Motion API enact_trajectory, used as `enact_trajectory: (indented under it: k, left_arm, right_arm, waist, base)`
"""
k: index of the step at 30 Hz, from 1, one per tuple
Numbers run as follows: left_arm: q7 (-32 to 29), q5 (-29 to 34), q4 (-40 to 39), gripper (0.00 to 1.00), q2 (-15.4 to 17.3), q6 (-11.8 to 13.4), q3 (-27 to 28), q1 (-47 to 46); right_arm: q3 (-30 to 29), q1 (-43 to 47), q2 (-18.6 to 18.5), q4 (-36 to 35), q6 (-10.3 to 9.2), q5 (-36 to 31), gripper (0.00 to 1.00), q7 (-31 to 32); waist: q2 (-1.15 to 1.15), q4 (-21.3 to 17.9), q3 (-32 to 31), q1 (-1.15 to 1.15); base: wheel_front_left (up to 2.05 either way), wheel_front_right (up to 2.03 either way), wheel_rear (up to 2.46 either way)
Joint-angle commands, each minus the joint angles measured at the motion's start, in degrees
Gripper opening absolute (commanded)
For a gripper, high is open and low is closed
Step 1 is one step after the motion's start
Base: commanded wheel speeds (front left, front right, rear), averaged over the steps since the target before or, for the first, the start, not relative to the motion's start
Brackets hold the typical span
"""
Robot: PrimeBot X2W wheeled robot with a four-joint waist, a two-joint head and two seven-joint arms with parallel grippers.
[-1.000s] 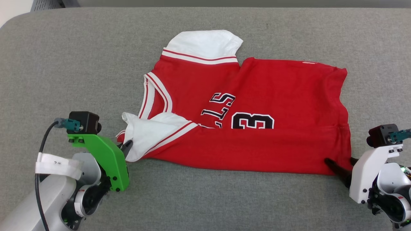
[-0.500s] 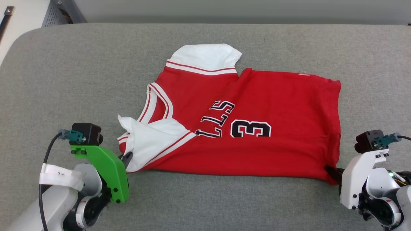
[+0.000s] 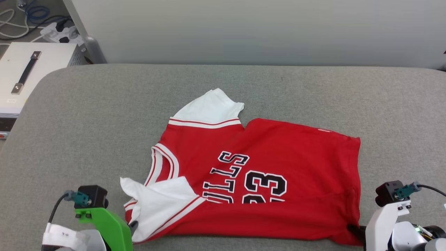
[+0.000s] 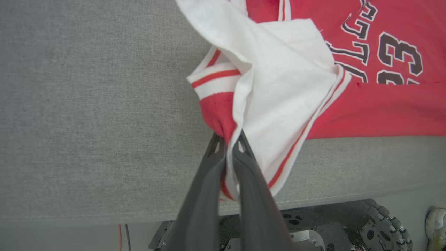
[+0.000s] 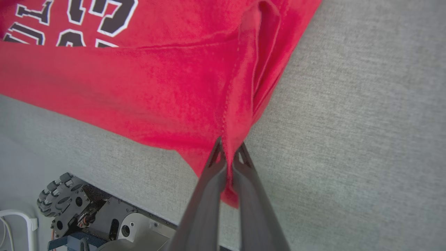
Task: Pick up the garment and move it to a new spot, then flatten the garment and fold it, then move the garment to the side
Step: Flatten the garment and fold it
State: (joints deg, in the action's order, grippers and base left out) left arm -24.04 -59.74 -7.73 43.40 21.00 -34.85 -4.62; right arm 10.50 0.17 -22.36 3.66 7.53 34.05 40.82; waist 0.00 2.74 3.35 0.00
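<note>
Grey padded table (image 3: 104,122) bears the shirt (image 3: 278,157). Left gripper (image 4: 230,139) and right gripper (image 5: 228,144) each pinch a near corner. Lift both evenly, edge taut.

Garment (image 3: 278,157) spread on the bench (image 3: 104,122) near its front edge, collar to the left, hem to the right, left tool (image 4: 230,143) pinching the near-left sleeve (image 4: 278,80), right tool (image 5: 228,150) clamped on the near-right hem corner, box (image 3: 21,76) beyond the bench's far-left corner, wall (image 3: 244,31) behind
</note>
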Motion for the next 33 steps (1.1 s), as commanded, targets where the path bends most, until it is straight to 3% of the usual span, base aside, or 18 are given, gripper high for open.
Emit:
enact_trajectory:
  k: [1, 6, 12, 13, 14, 15, 16, 17, 23, 33]
  left_arm:
    - [0.57, -0.82, -0.08, 0.0, 0.4, 0.59, 0.19, 1.67]
    - [1.74, -3.02, 0.9, 0.0, -0.43, 1.09, 0.47, 5.89]
    - [2.39, -4.02, 3.12, 0.0, -2.38, -0.08, 0.24, 5.94]
    - [2.45, -3.88, 3.7, 0.0, -2.71, -0.24, 0.12, 5.5]
    - [2.64, -3.81, 4.15, 0.24, -3.13, -0.41, 0.11, 5.03]
    - [2.9, -3.68, 4.54, 0.44, -3.44, -0.4, 0.18, 4.65]
    - [2.69, -3.74, 4.99, 0.9, -3.76, -0.57, 0.0, 4.3]
    - [2.53, -3.81, 5.24, 1.0, -3.97, -0.76, -0.12, 4.05]
    - [3.65, -2.87, 5.99, 1.0, -3.94, -0.86, 0.57, 2.33]
    - [6.63, 2.47, 4.9, 1.0, -2.81, -0.72, 0.51, -2.27]
  right_arm:
    - [-0.47, 1.29, 0.06, -0.48, -0.04, 0.23, 0.0, 0.39]
    - [-2.61, 5.01, 1.17, -1.67, -0.04, -0.2, 0.0, 1.38]
    - [-4.76, 6.45, 2.73, -2.0, -0.04, -1.23, 0.0, 0.84]
    - [-5.01, 6.46, 3.17, -2.03, -0.04, -1.29, 0.16, 0.56]
    - [-5.11, 6.53, 3.48, -2.04, -0.04, -1.45, 0.44, 0.43]
    - [-5.07, 6.62, 3.65, -2.07, -0.04, -1.57, 0.54, 0.5]
    - [-5.02, 6.64, 3.94, -2.33, -0.04, -1.54, 0.87, 0.34]
    - [-5.02, 6.6, 4.06, -2.59, -0.04, -1.7, 1.0, 0.03]
    - [-5.52, 6.83, 4.9, -4.29, -0.04, -3.71, 1.0, -2.97]
    - [-10.94, 4.6, 10.38, -7.35, -0.04, -11.56, 1.0, -17.82]
  waist:
    - [0.0, 0.55, -1.48, 0.0]
    - [0.0, 0.93, -2.15, 0.0]
    - [0.0, 1.26, -1.38, 0.0]
    - [0.0, 1.28, -1.22, 0.0]
    - [0.0, 1.29, -1.07, 0.0]
    - [0.0, 1.29, -0.93, 0.0]
    - [0.0, 1.25, -0.8, 0.0]
    - [0.0, 1.2, -0.73, 0.0]
    - [0.0, 0.95, -0.91, 0.0]
    - [0.0, 0.44, -0.76, 0.0]
  base:
    - [0.0, 0.0, 0.0]
    - [0.0, 0.0, 0.0]
    - [0.0, 0.0, 0.0]
    - [0.0, 0.0, 0.0]
    - [0.0, 0.0, 0.0]
    - [0.0, 0.0, 0.0]
    - [0.0, 0.0, 0.0]
    - [0.0, 0.0, 0.0]
    - [0.0, 0.0, 0.0]
    - [0.0, 0.0, 0.0]
